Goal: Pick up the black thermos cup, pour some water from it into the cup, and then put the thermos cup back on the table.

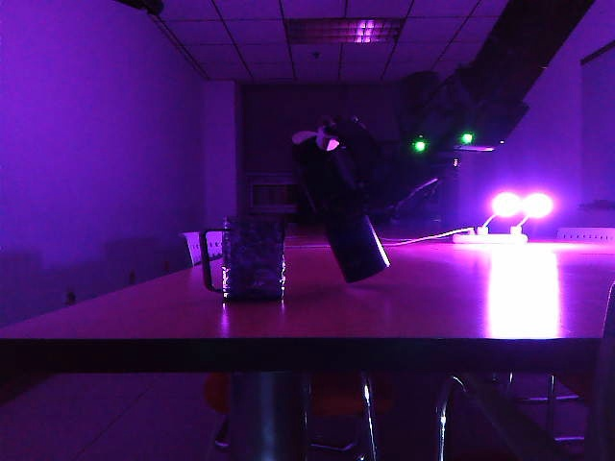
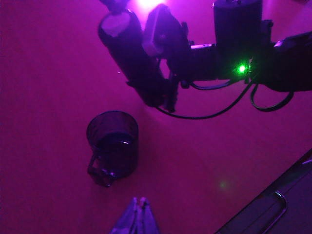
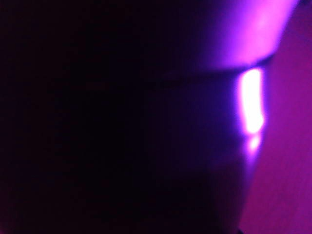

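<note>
The black thermos cup [image 1: 354, 245] hangs tilted above the table [image 1: 432, 307], its lidded top [image 1: 322, 141] leaning toward the cup [image 1: 253, 257]. My right gripper [image 1: 338, 178] is shut on its body. The left wrist view shows this grip from above: the right gripper [image 2: 158, 63] clamps the thermos cup [image 2: 127, 51], which is held beyond the cup [image 2: 113, 141]. In the right wrist view the thermos cup [image 3: 122, 122] fills the frame as a dark mass. My left gripper [image 2: 139, 202] hovers on the near side of the cup, its fingertips pressed together and empty. Whether water is flowing is too dark to tell.
Two bright lamps [image 1: 522, 205] and a white power strip [image 1: 490, 237] with a cable sit at the table's far right. Chairs [image 1: 336, 408] stand under the front edge. The left wrist view shows the table edge [image 2: 263, 207] with a chair frame [image 2: 278, 207] below.
</note>
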